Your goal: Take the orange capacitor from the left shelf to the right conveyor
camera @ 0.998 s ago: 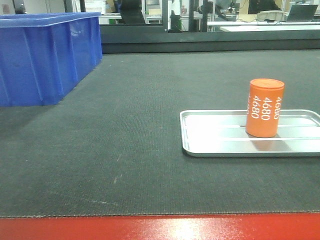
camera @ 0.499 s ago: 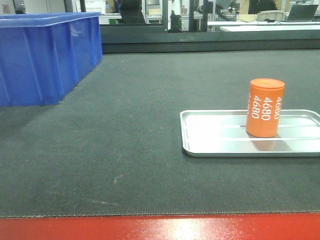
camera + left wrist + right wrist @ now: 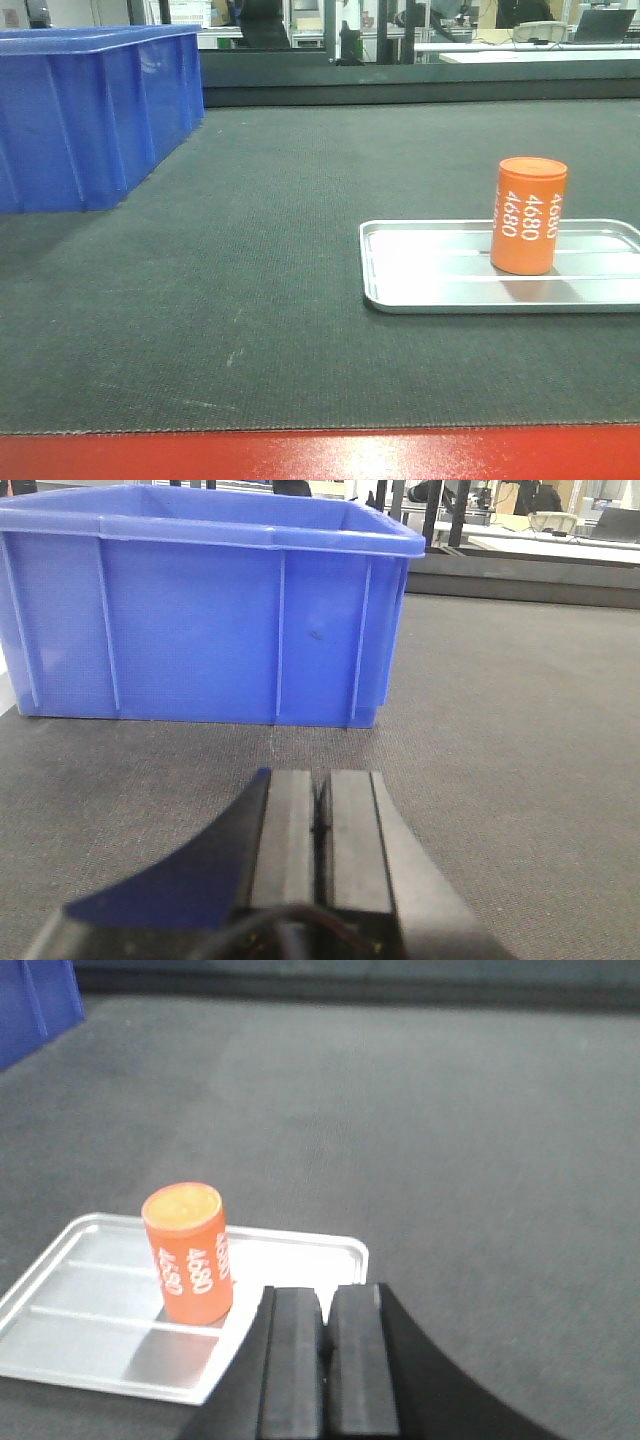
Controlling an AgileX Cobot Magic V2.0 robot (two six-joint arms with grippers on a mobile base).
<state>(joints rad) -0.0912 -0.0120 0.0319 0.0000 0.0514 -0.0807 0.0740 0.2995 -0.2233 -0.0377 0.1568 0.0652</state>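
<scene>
The orange capacitor (image 3: 529, 216), printed with white "4680", stands upright in a shallow silver tray (image 3: 430, 285) on the dark grey conveyor belt (image 3: 260, 250). In the right wrist view the capacitor (image 3: 189, 1253) stands left of and beyond my right gripper (image 3: 322, 1295), which is shut with nothing between its fingers. My left gripper (image 3: 320, 777) is also shut and empty, low over the belt (image 3: 500, 730) and pointing at the blue bin (image 3: 200, 610). The left shelf is out of view. Neither gripper shows in the front view.
A large blue plastic bin (image 3: 90, 110) stands on the belt at the far left. The belt's red front edge (image 3: 320, 455) runs along the bottom of the front view. A dark raised wall (image 3: 420, 85) borders the belt at the back.
The whole front view has shifted very slightly; the capacitor stays upright in the tray.
</scene>
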